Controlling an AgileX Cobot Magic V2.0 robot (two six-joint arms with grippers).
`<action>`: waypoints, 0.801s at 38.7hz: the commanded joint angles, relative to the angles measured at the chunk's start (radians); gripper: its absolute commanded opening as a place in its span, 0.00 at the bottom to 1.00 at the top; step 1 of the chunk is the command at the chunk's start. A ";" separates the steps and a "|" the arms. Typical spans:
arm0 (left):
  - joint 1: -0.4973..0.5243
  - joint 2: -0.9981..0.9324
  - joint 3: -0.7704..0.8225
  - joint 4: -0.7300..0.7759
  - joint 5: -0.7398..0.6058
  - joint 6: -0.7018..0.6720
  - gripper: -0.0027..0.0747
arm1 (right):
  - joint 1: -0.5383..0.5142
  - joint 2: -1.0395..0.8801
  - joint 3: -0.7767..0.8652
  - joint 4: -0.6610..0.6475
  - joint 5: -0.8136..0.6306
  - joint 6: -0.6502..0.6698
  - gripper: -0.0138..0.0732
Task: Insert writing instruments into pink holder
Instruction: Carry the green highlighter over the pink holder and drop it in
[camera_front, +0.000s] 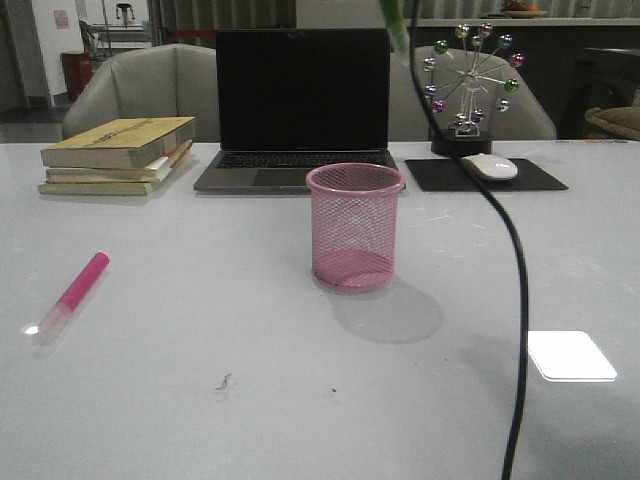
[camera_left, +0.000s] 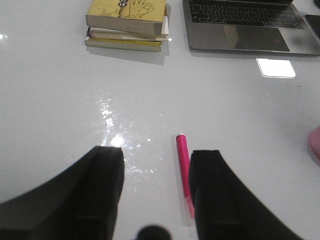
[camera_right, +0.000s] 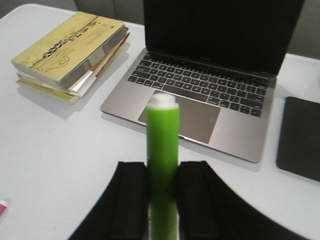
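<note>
green marker (camera_right: 163, 150) lower end hidden between pincer fingers (camera_right: 131, 200)

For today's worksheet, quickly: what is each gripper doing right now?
Left gripper: open, holding nothing, above the pink highlighter.
Right gripper: shut on the green highlighter.

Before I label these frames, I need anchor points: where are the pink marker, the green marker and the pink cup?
pink marker (camera_front: 80, 283): front view, mid barrel.
green marker (camera_right: 163, 145): right wrist view, barrel above the gripper.
pink cup (camera_front: 354, 235): front view, mesh wall.
</note>
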 joint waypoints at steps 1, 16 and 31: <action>0.002 -0.009 -0.035 -0.013 -0.075 -0.009 0.53 | 0.023 -0.007 -0.026 -0.001 -0.082 -0.003 0.19; 0.002 -0.009 -0.035 -0.013 -0.075 -0.009 0.53 | 0.043 0.134 -0.026 0.004 -0.066 -0.003 0.25; 0.002 -0.009 -0.035 -0.013 -0.075 -0.009 0.53 | 0.043 0.166 -0.026 -0.003 -0.077 -0.004 0.51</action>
